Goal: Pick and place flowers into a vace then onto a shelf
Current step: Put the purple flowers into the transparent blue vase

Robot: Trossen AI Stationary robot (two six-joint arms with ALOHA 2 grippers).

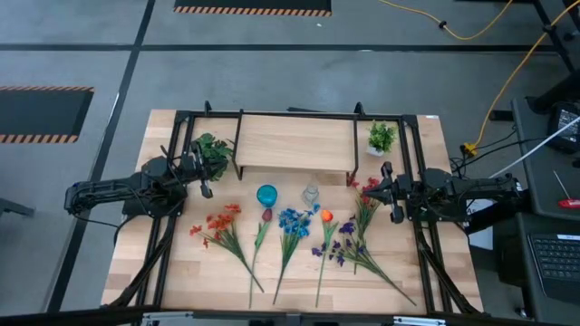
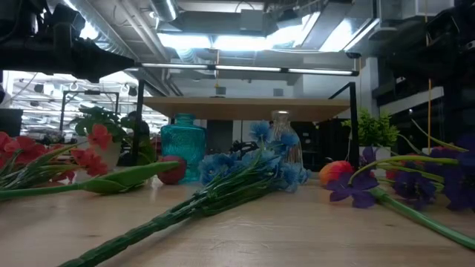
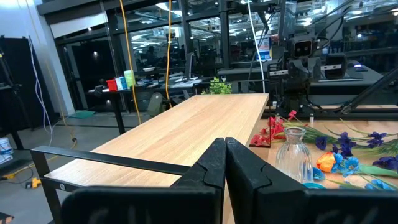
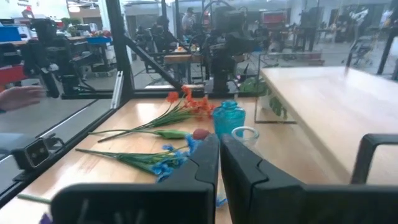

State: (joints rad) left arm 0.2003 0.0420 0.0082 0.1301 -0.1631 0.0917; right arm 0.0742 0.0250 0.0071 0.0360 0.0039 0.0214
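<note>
Two grippers wait in the high view: the left gripper (image 1: 205, 176) at centre left, the right gripper (image 1: 389, 187) at centre right, both empty. The flowers (image 1: 290, 234) lie fanned along the lower centre of the tabletop (image 1: 181, 272); a teal vase (image 1: 266, 195) and a clear glass vase (image 1: 311, 194) stand just below the shelf (image 1: 294, 145).

Low view: the blue spray (image 2: 249, 170) lies across the centre, blooms near both vases, stem running to the lower left.

Left wrist view: the fingers (image 3: 211, 171) are clenched together, so they must spread before any grasp.

Right wrist view: the fingers (image 4: 239, 165) are likewise pressed together. I judge a grip low on a stem, clear of neighbouring sprays, is best.
</note>
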